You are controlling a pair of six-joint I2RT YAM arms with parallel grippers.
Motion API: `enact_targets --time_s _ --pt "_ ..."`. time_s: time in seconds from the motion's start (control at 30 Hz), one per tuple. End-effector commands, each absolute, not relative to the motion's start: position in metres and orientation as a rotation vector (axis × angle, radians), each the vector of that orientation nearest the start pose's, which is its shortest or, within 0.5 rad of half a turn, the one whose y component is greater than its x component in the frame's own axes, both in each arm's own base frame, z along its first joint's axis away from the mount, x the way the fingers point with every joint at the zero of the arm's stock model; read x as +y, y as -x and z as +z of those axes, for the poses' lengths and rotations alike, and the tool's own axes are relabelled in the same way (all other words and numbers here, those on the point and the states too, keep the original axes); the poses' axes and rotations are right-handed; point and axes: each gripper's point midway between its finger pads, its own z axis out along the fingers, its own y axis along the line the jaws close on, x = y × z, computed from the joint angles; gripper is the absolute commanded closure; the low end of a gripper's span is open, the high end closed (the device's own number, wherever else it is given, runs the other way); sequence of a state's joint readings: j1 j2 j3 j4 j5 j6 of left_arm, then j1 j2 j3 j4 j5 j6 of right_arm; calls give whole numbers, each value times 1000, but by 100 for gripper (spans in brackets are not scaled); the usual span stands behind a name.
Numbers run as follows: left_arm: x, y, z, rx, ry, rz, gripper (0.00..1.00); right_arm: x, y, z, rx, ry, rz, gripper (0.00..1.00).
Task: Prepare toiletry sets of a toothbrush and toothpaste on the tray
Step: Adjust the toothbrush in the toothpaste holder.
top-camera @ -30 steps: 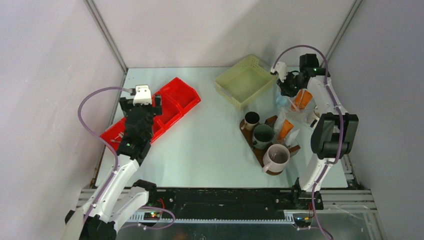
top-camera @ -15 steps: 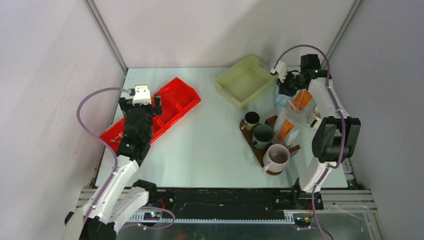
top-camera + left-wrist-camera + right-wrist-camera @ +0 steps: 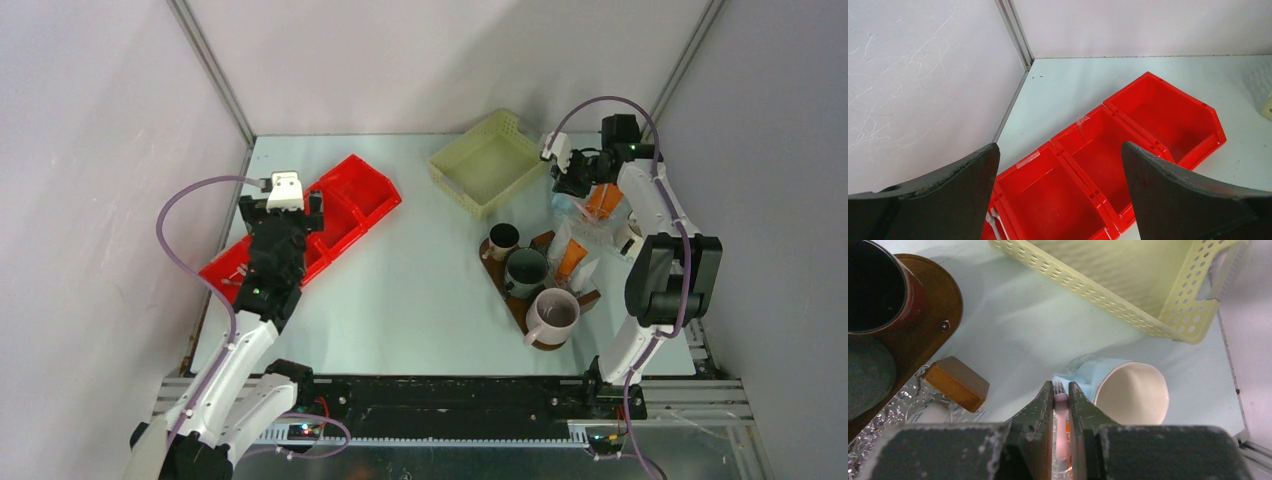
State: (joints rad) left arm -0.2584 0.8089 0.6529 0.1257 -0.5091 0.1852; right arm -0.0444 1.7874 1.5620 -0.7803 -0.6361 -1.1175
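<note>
My right gripper [image 3: 1060, 388] is shut on the head end of a pink toothbrush [image 3: 1061, 415], its bristles showing between the fingertips. In the top view this gripper [image 3: 572, 180] hovers right of the tray's far end, over foil packets and an orange toothpaste tube [image 3: 603, 200]. The dark brown tray [image 3: 520, 305] carries a small brown mug [image 3: 503, 240], a dark green mug [image 3: 526, 270], a mauve-grey mug [image 3: 556, 313] and another orange tube [image 3: 571, 260]. My left gripper [image 3: 1060, 165] is open above the red bin [image 3: 1063, 195], where white forks peek out.
A pale yellow mesh basket [image 3: 490, 160] stands at the back, just left of my right gripper. A light blue cup [image 3: 1130, 392] with a cream inside lies below that gripper. The red bin [image 3: 345, 205] lies along the left wall. A wall runs close behind the right arm.
The right arm has shifted slightly with the toothbrush still gripped. The left arm has not moved.
</note>
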Motion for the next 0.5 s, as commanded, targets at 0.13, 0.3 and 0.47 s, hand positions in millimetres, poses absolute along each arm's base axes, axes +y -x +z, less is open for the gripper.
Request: enact_targets --time_s 0.13,0.3,0.47 --pt "10 -325 289 1564 34 347 2 59 -431 185 1661 1513 274 93" --pt "10 -325 289 1565 31 349 2 59 -427 184 1615 1531 295 93" --pt "10 -325 289 1566 27 349 2 61 -424 186 1574 1529 325 93"
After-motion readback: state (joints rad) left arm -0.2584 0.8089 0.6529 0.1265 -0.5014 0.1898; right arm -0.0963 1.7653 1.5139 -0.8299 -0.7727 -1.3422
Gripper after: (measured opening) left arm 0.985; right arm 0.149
